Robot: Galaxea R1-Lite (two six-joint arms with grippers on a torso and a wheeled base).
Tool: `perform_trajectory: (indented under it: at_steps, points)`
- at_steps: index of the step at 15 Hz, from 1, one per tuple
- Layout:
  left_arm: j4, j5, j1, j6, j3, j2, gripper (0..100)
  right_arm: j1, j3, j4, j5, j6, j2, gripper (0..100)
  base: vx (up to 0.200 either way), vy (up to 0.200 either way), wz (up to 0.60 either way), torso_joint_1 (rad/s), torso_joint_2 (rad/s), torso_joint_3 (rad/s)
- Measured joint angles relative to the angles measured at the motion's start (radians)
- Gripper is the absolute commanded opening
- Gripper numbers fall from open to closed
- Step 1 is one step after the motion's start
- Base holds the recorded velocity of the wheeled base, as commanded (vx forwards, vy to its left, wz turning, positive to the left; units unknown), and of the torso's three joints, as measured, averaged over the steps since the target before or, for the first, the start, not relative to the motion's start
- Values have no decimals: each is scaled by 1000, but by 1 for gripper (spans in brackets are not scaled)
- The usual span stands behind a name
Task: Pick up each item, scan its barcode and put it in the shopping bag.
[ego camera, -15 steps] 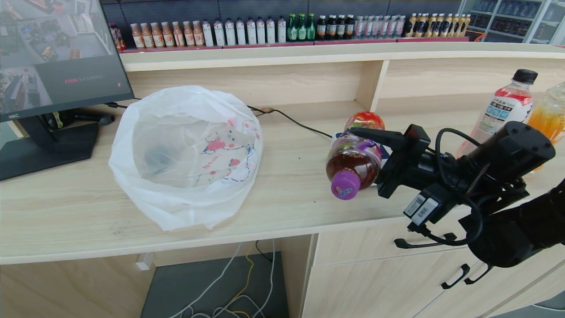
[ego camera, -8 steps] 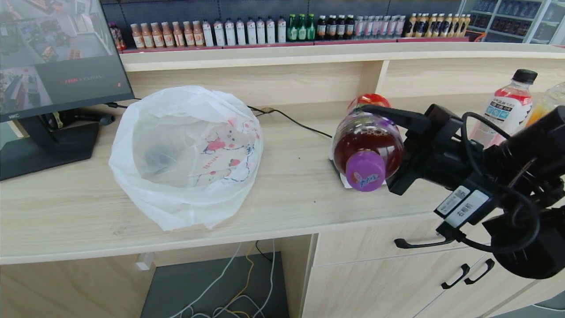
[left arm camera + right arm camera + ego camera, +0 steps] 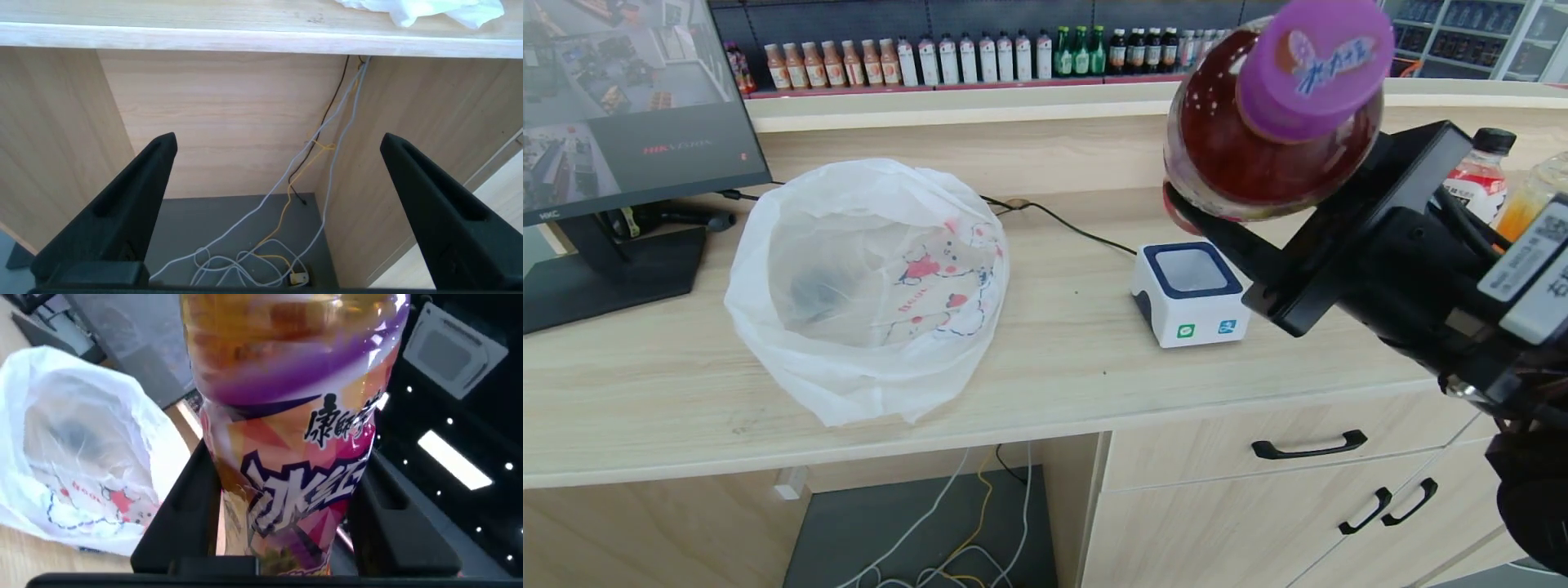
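My right gripper (image 3: 1252, 214) is shut on a bottle of dark red tea (image 3: 1262, 122) with a purple cap. It holds the bottle high above the counter, cap toward the head camera, over the white scanner (image 3: 1188, 294) with its dark blue top. In the right wrist view the bottle's purple label (image 3: 298, 433) sits between the two black fingers (image 3: 184, 514). The white shopping bag (image 3: 866, 286) stands open on the counter left of the scanner, and the bag (image 3: 73, 465) lies left of the bottle. My left gripper (image 3: 278, 212) is open below the counter's edge, holding nothing.
A monitor (image 3: 629, 106) stands at the counter's far left. A red-labelled bottle (image 3: 1474, 175) and an orange drink bottle (image 3: 1531, 200) stand at the far right. A black cable (image 3: 1062, 224) runs behind the scanner. Loose cables (image 3: 270, 253) hang under the counter. Drawers (image 3: 1298, 457) lie below.
My right gripper has lifted the tea bottle from just over the scanner up and toward the head camera. The scanner, hidden before, is now uncovered.
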State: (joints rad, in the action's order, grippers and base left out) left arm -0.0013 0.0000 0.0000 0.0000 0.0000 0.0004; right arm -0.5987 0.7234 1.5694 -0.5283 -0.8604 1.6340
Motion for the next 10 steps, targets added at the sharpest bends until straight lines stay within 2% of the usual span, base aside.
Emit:
perform_trajectory:
  at_steps: [4, 6, 7, 10]
  points:
    - [0, 0, 0, 0, 0, 0, 100, -108, -2, 0, 234, 259, -26, 0, 0, 0, 0, 0, 0, 0]
    - [0, 0, 0, 0, 0, 0, 100, -123, -16, 0, 282, 339, -37, 0, 0, 0, 0, 0, 0, 0]
    - [0, 0, 0, 0, 0, 0, 100, -125, -38, 2, 310, 430, -41, 0, 0, 0, 0, 0, 0, 0]
    - [0, 0, 0, 0, 0, 0, 100, -124, -169, -1, 462, 643, -44, 0, 0, 0, 0, 0, 0, 0]
